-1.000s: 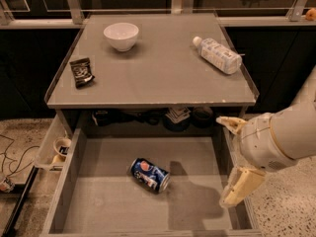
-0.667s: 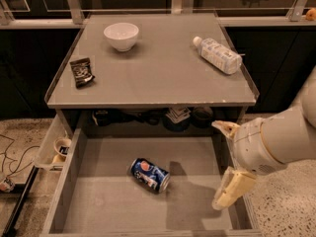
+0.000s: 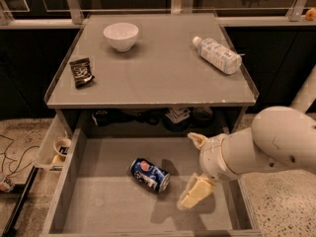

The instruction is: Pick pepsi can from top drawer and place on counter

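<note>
The pepsi can (image 3: 149, 174), dark blue with a round logo, lies on its side on the floor of the open top drawer (image 3: 98, 201), near the middle. My gripper (image 3: 195, 168) hangs over the drawer's right part, just right of the can and apart from it. Its two cream fingers are spread wide, one finger (image 3: 197, 140) up near the drawer's back and the other (image 3: 193, 193) low near the front. Nothing is between them. The grey counter (image 3: 153, 73) lies above and behind the drawer.
On the counter stand a white bowl (image 3: 121, 35) at the back left, a dark snack packet (image 3: 81, 72) at the left edge and a clear plastic bottle (image 3: 217, 55) lying at the right. A small translucent bin (image 3: 55, 147) with a cup hangs left of the drawer.
My gripper and arm have moved left over the drawer, closer to the pepsi can. The can has not moved.
</note>
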`<act>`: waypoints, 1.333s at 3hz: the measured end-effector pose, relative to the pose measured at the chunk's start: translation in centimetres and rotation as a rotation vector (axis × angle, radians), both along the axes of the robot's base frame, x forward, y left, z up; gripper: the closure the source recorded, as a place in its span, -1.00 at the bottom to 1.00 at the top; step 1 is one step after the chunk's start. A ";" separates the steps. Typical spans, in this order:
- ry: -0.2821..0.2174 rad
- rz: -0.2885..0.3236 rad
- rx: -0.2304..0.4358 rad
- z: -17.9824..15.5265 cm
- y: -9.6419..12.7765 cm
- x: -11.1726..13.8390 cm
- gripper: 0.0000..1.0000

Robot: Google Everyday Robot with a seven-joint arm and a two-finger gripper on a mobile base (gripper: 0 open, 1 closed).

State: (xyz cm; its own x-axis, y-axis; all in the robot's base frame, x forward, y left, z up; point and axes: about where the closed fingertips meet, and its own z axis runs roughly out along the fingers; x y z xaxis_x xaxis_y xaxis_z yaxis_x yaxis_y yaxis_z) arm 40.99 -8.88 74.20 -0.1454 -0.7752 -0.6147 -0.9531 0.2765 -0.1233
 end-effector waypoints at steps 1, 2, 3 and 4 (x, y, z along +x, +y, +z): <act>-0.021 -0.045 0.030 -1.6 1.5 1.5 -1.00; -0.022 -0.051 0.037 -1.8 1.8 1.3 -1.00; 0.023 -0.049 0.090 -4.7 4.3 1.1 -1.00; 0.064 -0.053 0.131 -7.2 6.8 1.3 -1.00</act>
